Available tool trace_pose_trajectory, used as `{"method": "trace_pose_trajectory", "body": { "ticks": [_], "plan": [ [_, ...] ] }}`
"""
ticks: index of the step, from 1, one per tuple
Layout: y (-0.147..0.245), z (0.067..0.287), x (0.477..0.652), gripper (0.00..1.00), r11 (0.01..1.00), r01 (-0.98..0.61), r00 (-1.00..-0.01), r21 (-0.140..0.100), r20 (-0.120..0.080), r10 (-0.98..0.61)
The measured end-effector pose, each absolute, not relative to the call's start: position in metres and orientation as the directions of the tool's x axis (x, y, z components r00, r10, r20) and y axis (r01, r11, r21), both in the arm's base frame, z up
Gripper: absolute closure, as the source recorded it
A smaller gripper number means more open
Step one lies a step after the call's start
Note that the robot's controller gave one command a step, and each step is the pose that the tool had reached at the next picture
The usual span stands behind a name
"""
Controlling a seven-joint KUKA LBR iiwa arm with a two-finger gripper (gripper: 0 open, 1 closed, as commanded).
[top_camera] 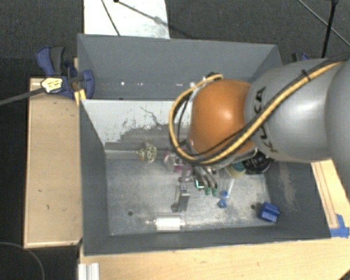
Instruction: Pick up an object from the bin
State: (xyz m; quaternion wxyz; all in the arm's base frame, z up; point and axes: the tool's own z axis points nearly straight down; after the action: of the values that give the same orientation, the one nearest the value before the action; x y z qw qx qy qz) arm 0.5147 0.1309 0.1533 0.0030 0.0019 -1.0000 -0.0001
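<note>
Grey bin floor is mostly bare toward the view's left, with the walls well off. My gripper hangs mid-floor, honestly can't tell if it's open. White tube lies near it along the front wall, blue block well apart.

1. The silver-grey arm comes in from the right side of the view and bends downward.
2. An orange cover, round in shape, sits on its wrist and hides most of the parts under it.
3. A yellow cable runs along the arm and makes a loop at the left of the cover.
4. The claw hangs below the cover, pointing down; whether it is closed I cannot tell.
</note>
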Motion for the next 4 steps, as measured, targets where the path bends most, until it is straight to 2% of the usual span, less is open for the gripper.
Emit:
{"method": "trace_pose_trajectory", "body": {
  "ticks": [1, 2, 3, 4],
  "plan": [
    [0.148, 0.071, 0.483, 0.00, 0.989, -0.148, -0.989, -0.001, -0.004, -0.148],
    [0.118, 0.101, 0.478, 0.00, 0.944, 0.329, -0.944, 0.002, -0.004, 0.329],
    [0.121, 0.115, 0.487, 0.00, 0.940, -0.342, -0.940, 0.000, -0.007, -0.342],
    [0.133, 0.072, 0.485, 0.00, 0.901, -0.435, -0.901, -0.002, -0.006, -0.435]
  ]
}}
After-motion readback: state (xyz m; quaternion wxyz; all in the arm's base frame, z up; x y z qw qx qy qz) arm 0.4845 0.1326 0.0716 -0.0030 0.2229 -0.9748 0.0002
